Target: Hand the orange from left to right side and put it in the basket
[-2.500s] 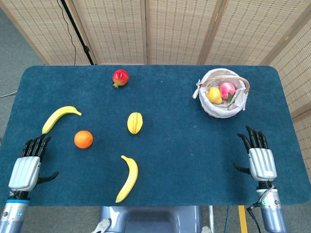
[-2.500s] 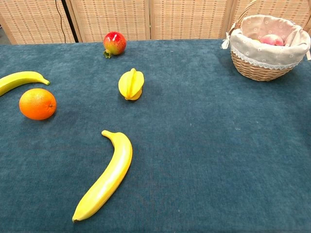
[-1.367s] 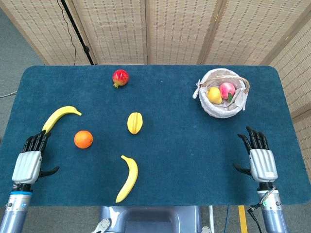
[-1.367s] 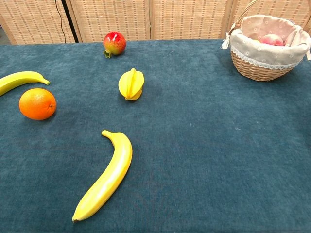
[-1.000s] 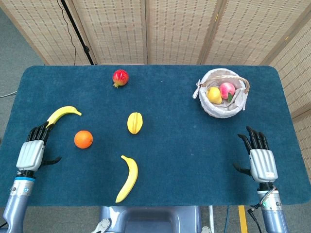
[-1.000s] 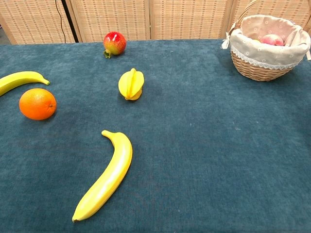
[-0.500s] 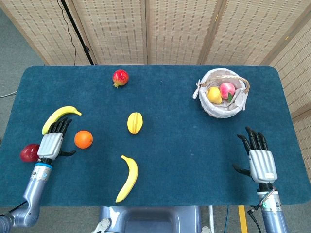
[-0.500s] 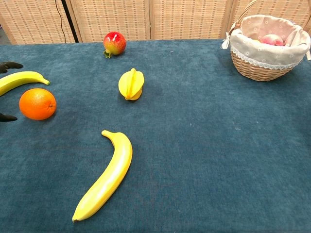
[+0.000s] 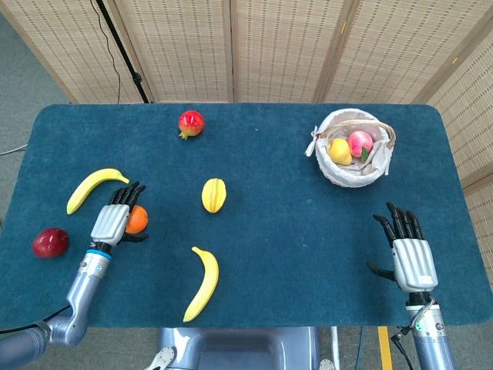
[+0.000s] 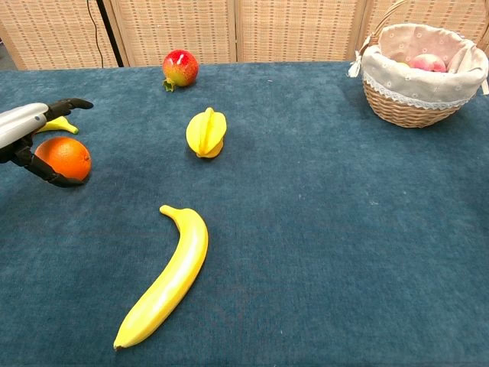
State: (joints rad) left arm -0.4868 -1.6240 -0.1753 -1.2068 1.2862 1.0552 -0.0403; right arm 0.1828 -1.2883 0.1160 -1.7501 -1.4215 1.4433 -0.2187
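The orange lies on the blue tablecloth at the left. My left hand is right beside it, fingers apart and reaching past its far side, the thumb curving along its near side. The orange still rests on the cloth. The white-lined wicker basket stands at the far right and holds a yellow fruit and a pink peach. My right hand hovers open near the table's front right edge, well short of the basket; the chest view does not show it.
A banana lies just behind the left hand, and a red apple lies to its left. A starfruit, a second banana and a pomegranate sit around the middle and back of the table.
My left hand has moved from the front left edge forward and to the right, up against the orange. A red apple now shows where the hand was. The right hand has barely moved.
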